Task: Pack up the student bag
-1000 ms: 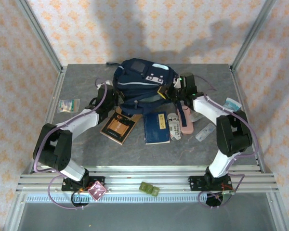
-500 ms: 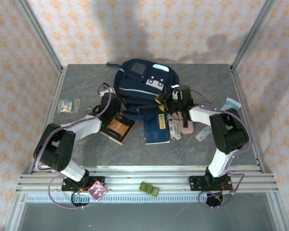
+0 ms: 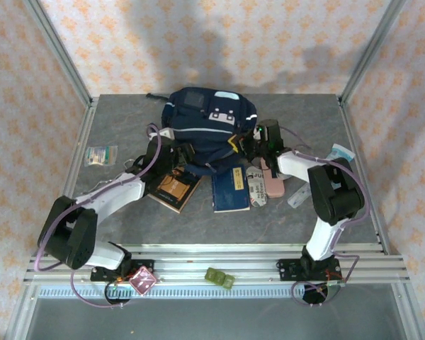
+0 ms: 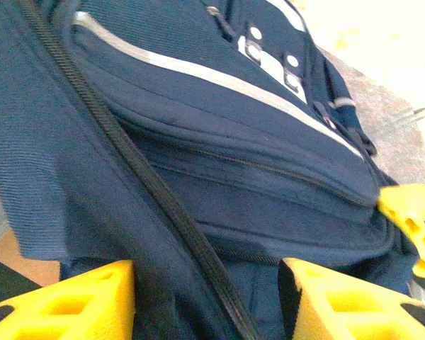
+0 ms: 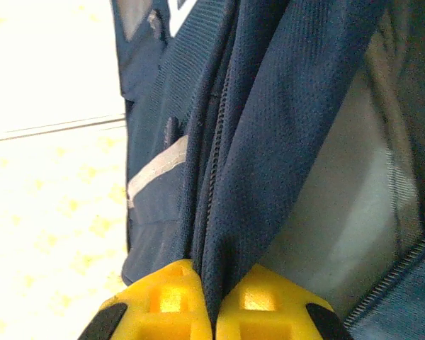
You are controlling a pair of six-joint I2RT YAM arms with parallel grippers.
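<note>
Showing a change of grip on the student bag [image 3: 207,126], which lies at the far centre of the tabletop [image 3: 113,212] between the two arms. The right hand [image 3: 251,146] has just closed. In its wrist view the yellow fingers [image 5: 163,301] are pressed together on a fold of the bag's navy fabric, beside a zip line. The left hand [image 3: 171,151], shut a second ago, now stands spread, with a zipped edge of the bag running loose between its fingers [image 4: 64,301]. Over that second the bag has settled from a bunched, tilted heap into a wider, flatter shape. The brown book [image 3: 173,190], the navy book with a yellow label [image 3: 230,188], the patterned pouch [image 3: 256,188] and the pink case [image 3: 273,184] lie just in front of the bag, all outside it. Judgement: the right side now holds the bag's edge and the left hand is free to fetch an item, so packing proper has not begun.
</note>
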